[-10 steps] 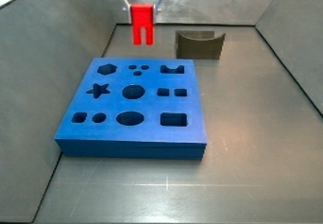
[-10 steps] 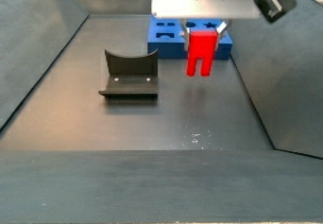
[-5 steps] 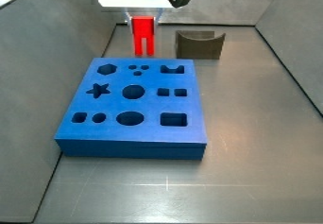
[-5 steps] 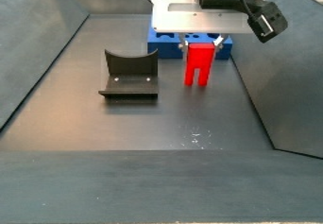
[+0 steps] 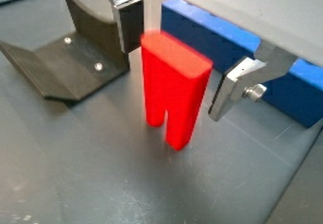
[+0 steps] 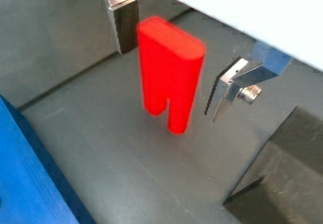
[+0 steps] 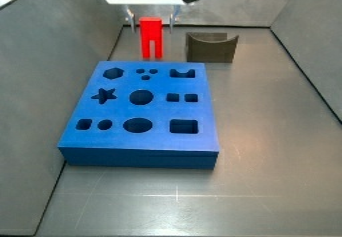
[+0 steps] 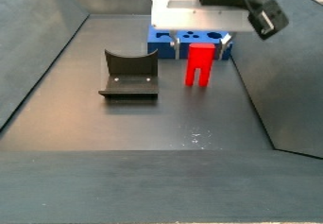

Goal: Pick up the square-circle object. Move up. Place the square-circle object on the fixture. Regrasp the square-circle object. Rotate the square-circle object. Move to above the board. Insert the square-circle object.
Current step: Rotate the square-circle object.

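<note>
The red square-circle object [image 7: 151, 38] stands upright on the grey floor, prongs down, behind the blue board [image 7: 140, 111] and beside the dark fixture [image 7: 211, 47]. My gripper [image 7: 151, 17] hangs over it, open, with one finger on each side of its head. In both wrist views a gap shows between the red object [image 5: 175, 86] [image 6: 168, 72] and each silver finger [image 5: 231, 88] [image 6: 120, 20]. From the opposite side the object [image 8: 199, 65] stands in front of the board [image 8: 161, 44] and next to the fixture [image 8: 127, 74], with the gripper [image 8: 199, 44] straddling its top.
Grey walls enclose the floor on all sides [image 7: 310, 71] [image 8: 38, 67]. The board's edge [image 5: 240, 53] lies close behind the red object, and the fixture [image 5: 70, 53] sits a short way off on the other side.
The gripper came down with the red object until its prongs reached the floor. The fingers then spread apart and let go of it.
</note>
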### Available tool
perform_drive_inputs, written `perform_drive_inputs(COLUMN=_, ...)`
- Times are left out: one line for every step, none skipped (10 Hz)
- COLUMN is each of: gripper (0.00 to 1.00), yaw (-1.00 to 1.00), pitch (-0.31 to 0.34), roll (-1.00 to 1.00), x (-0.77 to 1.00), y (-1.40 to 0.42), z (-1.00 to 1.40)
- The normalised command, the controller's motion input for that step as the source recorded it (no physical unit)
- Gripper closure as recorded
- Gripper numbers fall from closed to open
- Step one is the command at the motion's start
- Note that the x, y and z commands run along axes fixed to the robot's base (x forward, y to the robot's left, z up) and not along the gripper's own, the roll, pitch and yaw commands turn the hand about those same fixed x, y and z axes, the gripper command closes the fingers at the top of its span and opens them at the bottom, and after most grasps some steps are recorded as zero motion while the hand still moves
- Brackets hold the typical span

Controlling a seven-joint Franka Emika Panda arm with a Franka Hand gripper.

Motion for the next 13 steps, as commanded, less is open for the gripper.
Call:
perform_drive_inputs(gripper=0.0, yaw=0.01, pitch=0.038, roll=0.1, x=-0.03, y=-0.02, z=0.93)
perform_drive_inputs(gripper=0.0, yaw=0.01, pitch=0.045, roll=0.06, x=-0.02, y=-0.01, z=0.77)
perform_drive_inputs(gripper=0.0, yaw=0.02, pitch=0.051, roll=0.03, x=-0.02, y=-0.01, z=0.6)
perform_drive_inputs(gripper=0.0, yaw=0.02, pitch=0.053, roll=0.0, x=-0.01, y=-0.01, z=0.42)
perform_drive_inputs(gripper=0.0, yaw=0.02, pitch=0.056, roll=-0.04, x=-0.01, y=-0.01, z=0.19)
perform_drive_inputs(gripper=0.0, yaw=1.0, pitch=0.004, roll=0.0, x=0.0, y=0.0, z=0.0)
perform_drive_inputs(gripper=0.0, yaw=1.0, pitch=0.004, roll=0.0, x=0.01, y=0.01, z=-0.04)
perform_drive_inputs(gripper=0.0, yaw=1.0, pitch=0.003, roll=0.0, x=0.01, y=0.0, z=-0.02)
perform_drive_inputs(gripper=0.0, yaw=1.0, pitch=0.004, roll=0.0, x=0.01, y=0.0, z=-0.02)
perform_drive_inputs(gripper=0.0, yaw=1.0, pitch=0.004, roll=0.0, x=0.01, y=0.0, z=-0.02)
perform_drive_inputs(gripper=0.0, yaw=1.0, pitch=0.004, roll=0.0, x=0.01, y=0.0, z=-0.02)
perform_drive_inputs(gripper=0.0, yaw=1.0, pitch=0.004, roll=0.0, x=0.01, y=0.0, z=-0.02)
perform_drive_inputs(gripper=0.0, yaw=1.0, pitch=0.004, roll=0.0, x=0.01, y=0.0, z=-0.02)
